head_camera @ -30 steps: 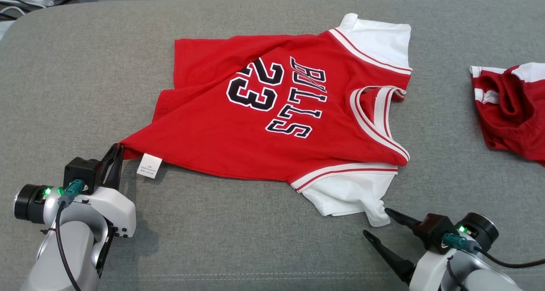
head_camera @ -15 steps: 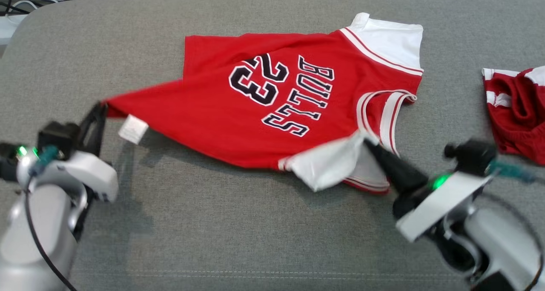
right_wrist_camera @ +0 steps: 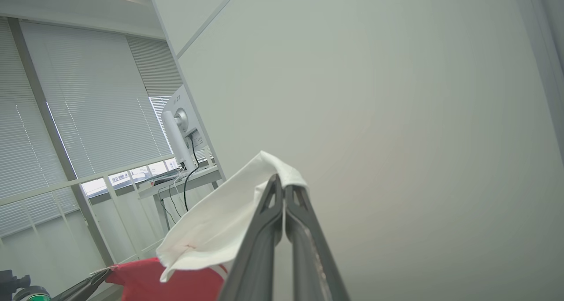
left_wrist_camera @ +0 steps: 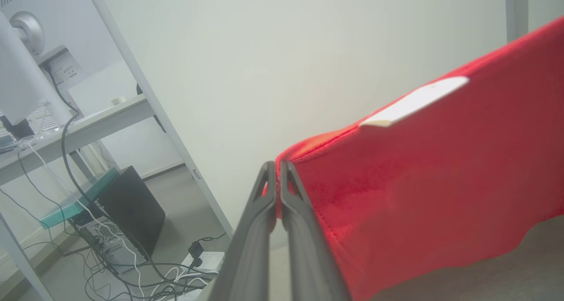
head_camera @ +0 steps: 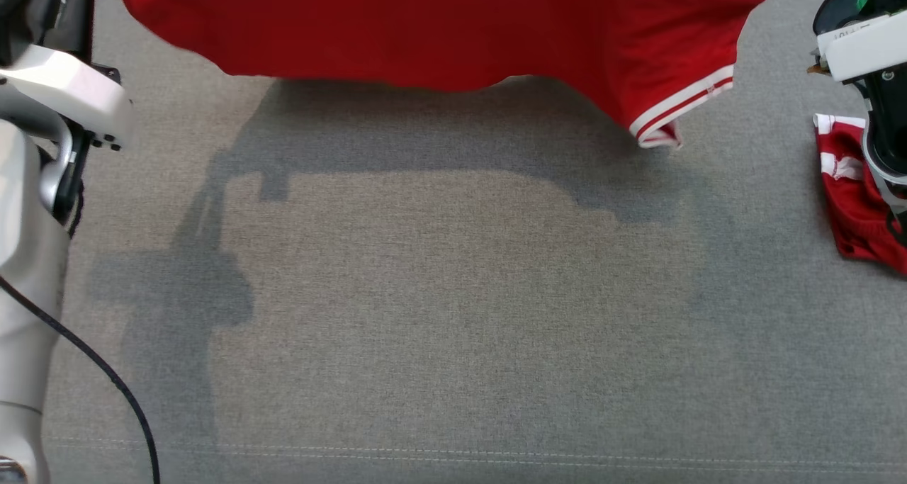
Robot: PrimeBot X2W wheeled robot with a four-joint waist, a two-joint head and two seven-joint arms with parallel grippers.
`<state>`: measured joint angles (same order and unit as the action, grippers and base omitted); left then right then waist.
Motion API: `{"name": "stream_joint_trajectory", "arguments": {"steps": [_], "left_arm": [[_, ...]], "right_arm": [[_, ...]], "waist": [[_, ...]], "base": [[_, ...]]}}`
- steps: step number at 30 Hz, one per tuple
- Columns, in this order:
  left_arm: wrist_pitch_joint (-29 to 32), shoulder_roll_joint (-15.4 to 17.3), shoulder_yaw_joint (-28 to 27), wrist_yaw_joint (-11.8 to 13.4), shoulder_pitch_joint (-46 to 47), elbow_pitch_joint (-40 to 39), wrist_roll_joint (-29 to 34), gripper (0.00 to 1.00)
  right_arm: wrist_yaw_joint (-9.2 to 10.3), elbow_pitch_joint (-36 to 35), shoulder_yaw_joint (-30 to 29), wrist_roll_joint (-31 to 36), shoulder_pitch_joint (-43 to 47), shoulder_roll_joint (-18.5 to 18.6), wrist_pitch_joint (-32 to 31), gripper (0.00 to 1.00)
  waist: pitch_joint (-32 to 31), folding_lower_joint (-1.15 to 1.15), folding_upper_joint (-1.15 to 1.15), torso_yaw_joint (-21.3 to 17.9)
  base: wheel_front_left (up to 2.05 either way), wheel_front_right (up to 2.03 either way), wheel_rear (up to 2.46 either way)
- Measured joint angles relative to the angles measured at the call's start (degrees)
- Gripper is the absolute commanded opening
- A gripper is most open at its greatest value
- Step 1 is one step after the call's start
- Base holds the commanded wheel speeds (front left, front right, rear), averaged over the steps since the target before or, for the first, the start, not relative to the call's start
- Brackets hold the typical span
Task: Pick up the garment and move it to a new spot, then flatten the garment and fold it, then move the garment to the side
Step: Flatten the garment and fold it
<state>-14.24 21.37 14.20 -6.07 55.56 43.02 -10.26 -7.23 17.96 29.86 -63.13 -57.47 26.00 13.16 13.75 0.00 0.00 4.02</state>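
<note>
1. The shirt [head_camera: 453, 30] hangs in the air above the grey cushion [head_camera: 453, 314]. It is stretched between the two arms across the top of the head view. Its lower edge and a white-striped hem dangle clear of the cushion, and a broad shadow [head_camera: 425, 158] lies beneath it.
2. The left gripper [left_wrist_camera: 276, 165] is clamped on a red corner of the shirt, with its fingers pressed together and the cloth pinched at their tips. A white label [left_wrist_camera: 414, 102] sits on the cloth near that corner.
3. The right gripper [right_wrist_camera: 282, 180] is clamped as well. It pinches the white sleeve [right_wrist_camera: 220, 235], which folds over its tips.
4. Done, as far as this shows: the pick-up. The shirt is off the cushion and held at two far-apart points, one by each gripper.
5. The step in hand looks like shaking the shirt out to flatten it. I cannot tell where it will be laid down, though the wide stretch of cushion under the shirt offers room.
6. Left to do: lay the shirt down, flatten it, fold it, then move it to the side. Only the flattening looks begun, so the task seems to be in its early part.
7. A second red piece of clothing [head_camera: 854, 200] lies bunched at the right edge of the cushion, below the right arm and apart from the hanging shirt. The shirt probably needs to land clear of it so the two do not tangle during flattening.
</note>
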Motion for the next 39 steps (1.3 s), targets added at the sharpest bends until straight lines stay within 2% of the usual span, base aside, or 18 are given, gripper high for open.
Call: {"name": "stream_joint_trajectory", "arguments": {"steps": [3,9,13,23,24,25,26,30,34,36,39], "left_arm": [[-0.25,-1.10,0.88,-0.46,-2.26,1.53,-0.47,0.00],[-0.23,-2.65,3.33,-1.01,-16.36,6.02,-4.04,0.00],[-0.23,-2.08,4.04,-1.02,-19.98,6.88,-5.68,0.00],[-0.23,-2.01,5.23,-1.30,-19.96,5.45,-6.48,0.00],[-0.23,-2.01,5.27,-1.43,-19.96,5.32,-6.48,0.00],[-0.23,-2.01,5.27,-1.43,-19.95,5.17,-6.48,0.00],[-0.23,-2.00,5.30,-1.43,-19.95,5.06,-6.48,0.00],[-0.23,-2.02,5.24,-1.43,-19.95,4.82,-6.48,0.00],[-0.23,-2.12,4.98,-1.43,-19.96,4.60,-6.47,0.00],[-0.24,-2.14,4.59,-1.43,-19.96,4.30,-6.47,0.00],[-0.24,-2.45,4.01,-1.43,-19.97,3.83,-6.47,0.00]], "right_arm": [[0.00,-0.44,2.97,-2.64,1.53,1.23,-1.34,0.00],[0.00,-4.22,13.82,-13.02,18.00,8.36,-15.51,0.00],[0.00,-6.01,17.50,-18.87,25.59,12.17,-22.01,0.00],[0.00,-7.26,24.25,-19.91,27.31,12.81,-30.98,0.00],[0.00,-7.55,24.76,-19.92,27.38,12.63,-31.90,0.31],[0.00,-7.72,25.15,-19.94,27.42,12.50,-32.81,0.92],[0.00,-7.73,25.66,-19.91,27.42,12.56,-33.71,1.00],[0.00,-7.87,26.86,-19.40,27.47,14.71,-37.68,1.00],[0.00,-8.36,26.14,-17.28,27.44,19.91,-39.73,1.00],[0.00,-9.82,24.15,-13.55,26.88,21.94,-36.33,1.00],[0.00,-13.51,22.97,-4.80,24.03,22.34,-29.45,1.00]], "waist": [[-0.86,0.00,0.00,0.51],[-2.60,0.00,0.00,1.43],[-2.57,0.00,0.00,1.53],[-2.09,0.00,0.00,0.87],[-2.03,0.00,0.00,0.76],[-1.95,0.00,0.00,0.65],[-1.87,0.00,0.00,0.53],[-1.62,0.00,0.00,-0.15],[-1.66,0.00,0.00,-0.82],[-1.67,0.00,0.00,-1.10],[-1.57,0.00,0.00,-1.27]], "base": [[0.00,0.00,0.00],[0.00,0.00,0.00],[0.00,0.00,0.00],[0.00,0.00,0.00],[0.00,0.00,0.00],[0.00,0.00,0.00],[0.00,0.00,0.00],[0.00,0.00,0.00],[0.00,0.00,0.00],[0.00,0.00,0.00],[0.00,0.00,0.00]]}}
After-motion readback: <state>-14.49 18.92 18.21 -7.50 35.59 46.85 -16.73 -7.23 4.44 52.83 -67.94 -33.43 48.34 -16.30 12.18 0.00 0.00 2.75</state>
